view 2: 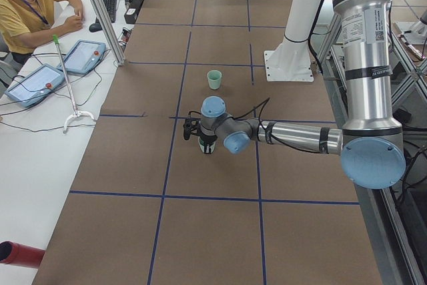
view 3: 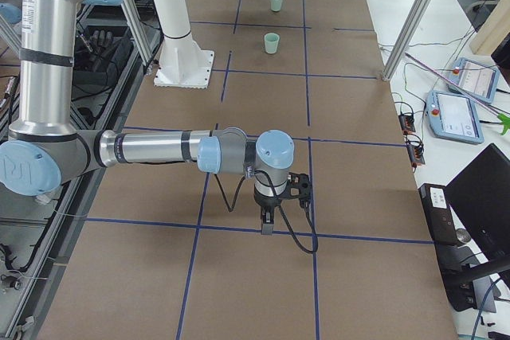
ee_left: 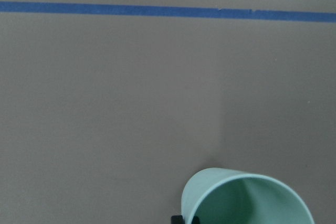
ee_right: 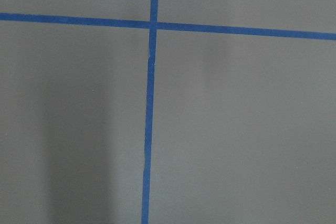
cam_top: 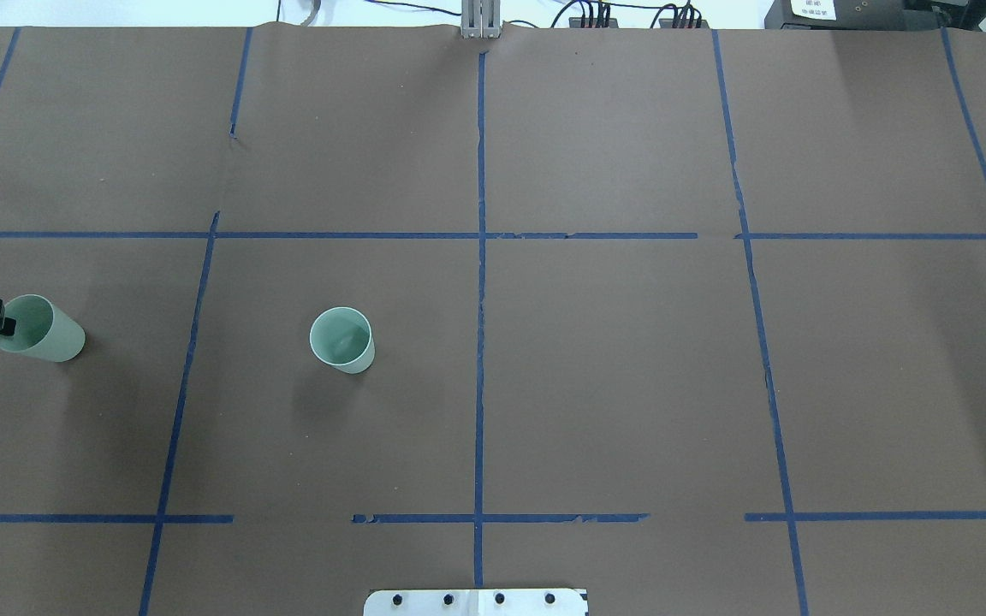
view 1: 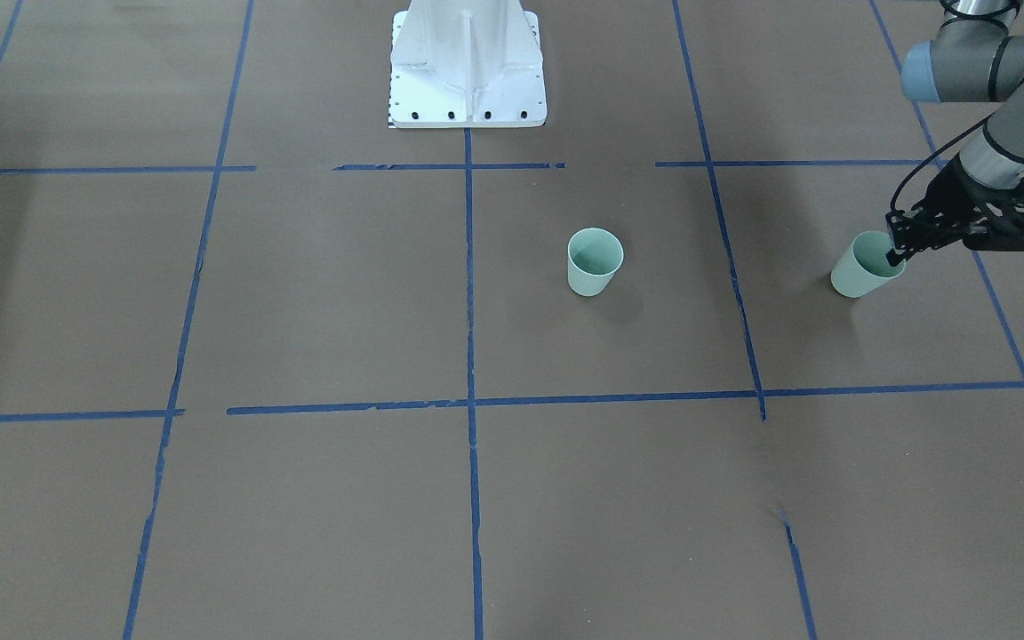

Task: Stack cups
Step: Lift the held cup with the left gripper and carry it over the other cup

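- The left tool (view 1: pixel 896 258) is at the rim of the outer cup (view 1: pixel 864 267), which sits well in from the desk (view 1: pixel 316 293) edge on the robot's left, about midway between the robot's edge and the operators' edge.
- One finger reaches down inside the mouth. The left wrist view shows a dark tip just outside the wall, so the jaws straddle the rim and appear closed on that thin wall, gripping the cup.
- A rim pinch fits a smooth, tapered, handleless tumbler. It leaves the base and lower body free, and that is the part that must slide into another cup.
- The outer cup looks tilted, its mouth leaning toward the arm. I cannot tell whether its base is off the desk.
- The middle cup (view 1: pixel 594 264) stands upright with its mouth open to the ceiling, well apart from the outer cup. It is nearer the desk's centre, a little to the robot's left of the central blue tape line (view 1: pixel 471 293). Nothing touches it, so it is probably meant as the receiver.
- The right tool (view 3: pixel 267 227) hangs fingers-down over the half of the desk on the robot's right, far from both cups. Its wrist view shows only bare desk and a tape crossing (ee_right: pixel 153 24). It shows clearly in one side view only, so I cannot tell whether it is open or closed. It seems parked out of the way.
- I judge the task to be at its first step: one cup grasped, nothing nested yet. The next move calls for carrying the cup level over the middle cup. A one-sided rim grip may let it swing or slip.
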Robot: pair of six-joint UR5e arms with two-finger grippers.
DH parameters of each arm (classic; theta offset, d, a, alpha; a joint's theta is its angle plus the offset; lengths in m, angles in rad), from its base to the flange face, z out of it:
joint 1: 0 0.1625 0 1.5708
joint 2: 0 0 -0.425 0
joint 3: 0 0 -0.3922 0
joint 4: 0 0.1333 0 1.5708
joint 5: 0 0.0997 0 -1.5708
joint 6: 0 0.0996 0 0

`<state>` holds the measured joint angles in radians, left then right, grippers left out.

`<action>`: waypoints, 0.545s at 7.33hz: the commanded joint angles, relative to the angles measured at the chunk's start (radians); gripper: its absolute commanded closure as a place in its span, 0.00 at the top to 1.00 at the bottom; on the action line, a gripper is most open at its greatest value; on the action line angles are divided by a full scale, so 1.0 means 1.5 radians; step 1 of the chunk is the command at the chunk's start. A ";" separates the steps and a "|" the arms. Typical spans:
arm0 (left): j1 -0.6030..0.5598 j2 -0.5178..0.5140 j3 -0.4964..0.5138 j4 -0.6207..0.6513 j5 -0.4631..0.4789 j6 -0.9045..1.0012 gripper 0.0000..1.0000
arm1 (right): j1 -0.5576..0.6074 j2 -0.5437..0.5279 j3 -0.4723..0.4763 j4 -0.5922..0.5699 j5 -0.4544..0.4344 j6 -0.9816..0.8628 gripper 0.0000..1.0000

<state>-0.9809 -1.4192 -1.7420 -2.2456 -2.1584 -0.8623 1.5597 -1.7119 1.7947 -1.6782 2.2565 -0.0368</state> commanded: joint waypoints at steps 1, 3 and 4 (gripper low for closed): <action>-0.007 -0.006 -0.085 0.101 -0.001 0.003 0.00 | -0.001 0.000 0.000 0.000 0.000 0.000 1.00; -0.030 -0.130 -0.211 0.355 0.000 -0.009 0.00 | -0.001 0.000 0.000 0.000 0.000 0.000 1.00; -0.026 -0.218 -0.227 0.448 0.001 -0.087 0.00 | -0.001 0.000 0.000 0.000 0.000 0.000 1.00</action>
<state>-1.0164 -1.5977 -2.0213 -1.7719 -2.1585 -0.8982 1.5590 -1.7119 1.7948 -1.6782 2.2565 -0.0368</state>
